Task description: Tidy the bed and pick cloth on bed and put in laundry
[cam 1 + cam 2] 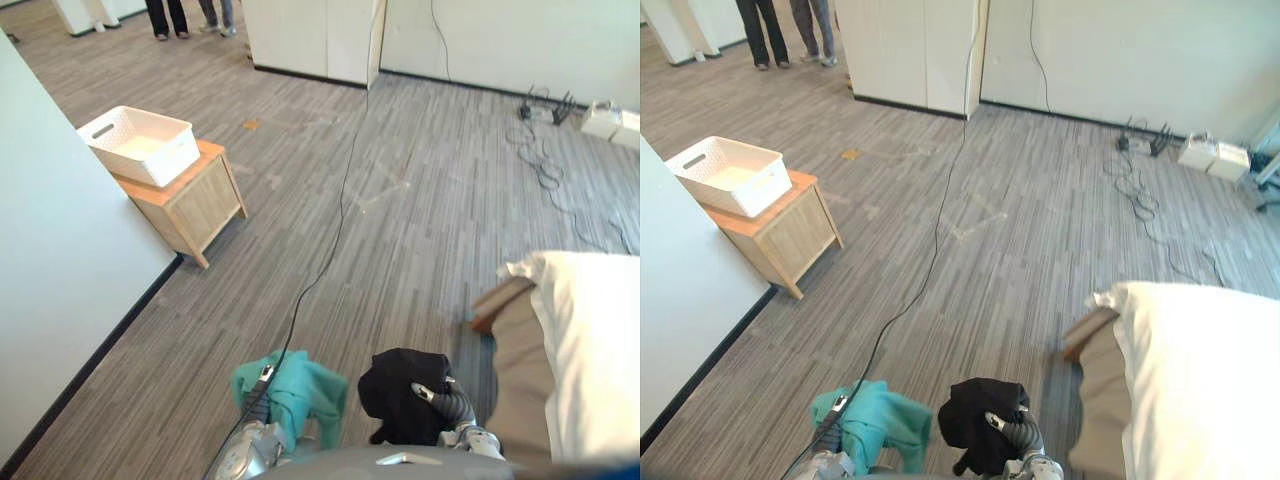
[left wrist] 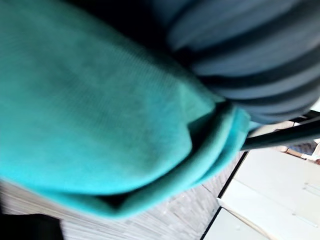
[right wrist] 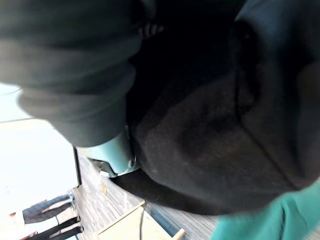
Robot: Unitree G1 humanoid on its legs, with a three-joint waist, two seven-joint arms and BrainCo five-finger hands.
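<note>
Grey plank floor (image 1: 430, 230) runs across frame. Low wooden cabinet (image 1: 195, 205) stands at left, against white wall (image 1: 50, 280). Two people's legs (image 1: 167, 18) at top left edge. White cupboards (image 1: 310, 40) along top centre. Power strip (image 1: 545, 110) with tangled cables at upper right, white boxes (image 1: 612, 122) just beside it. Small tan scrap (image 1: 251, 124) on floor near cupboards.

Bright, even light fills the room: the white bedding (image 1: 590, 350) at lower right glares, soft shadows lie on the floor (image 1: 400, 230) by the wooden table (image 1: 195, 205), and the black cloth (image 3: 210, 150) swallows detail while the teal cloth (image 2: 100, 110) is well lit.
</note>
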